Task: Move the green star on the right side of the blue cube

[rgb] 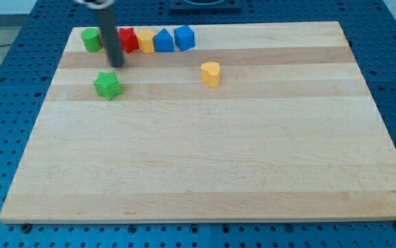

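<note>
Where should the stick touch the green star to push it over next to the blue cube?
There is no gripping here, only pushing. The green star lies far toward the view's left of the blue cube, so my tip should probably press its left side. It now sits just above the star, to the right, and must go round first. The star's points may make it turn.

Bright, even light, faint shadows, slightly soft focus, perhaps mild compression.

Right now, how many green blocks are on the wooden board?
2. A green cylinder block at the top-left end of the row, and a green star block below it, just under my tip. None looks hidden.
</note>
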`<control>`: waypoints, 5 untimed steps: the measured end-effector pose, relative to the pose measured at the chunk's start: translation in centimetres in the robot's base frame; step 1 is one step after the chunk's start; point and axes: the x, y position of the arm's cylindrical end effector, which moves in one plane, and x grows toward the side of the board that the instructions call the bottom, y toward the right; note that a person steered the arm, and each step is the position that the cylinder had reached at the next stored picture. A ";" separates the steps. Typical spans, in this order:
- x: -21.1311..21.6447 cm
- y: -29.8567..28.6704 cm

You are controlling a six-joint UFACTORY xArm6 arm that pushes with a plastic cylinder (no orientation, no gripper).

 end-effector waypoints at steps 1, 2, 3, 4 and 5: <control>1.8 -8.6; 6.5 -8.5; 11.9 -4.9; 13.0 -1.6; 12.0 0.0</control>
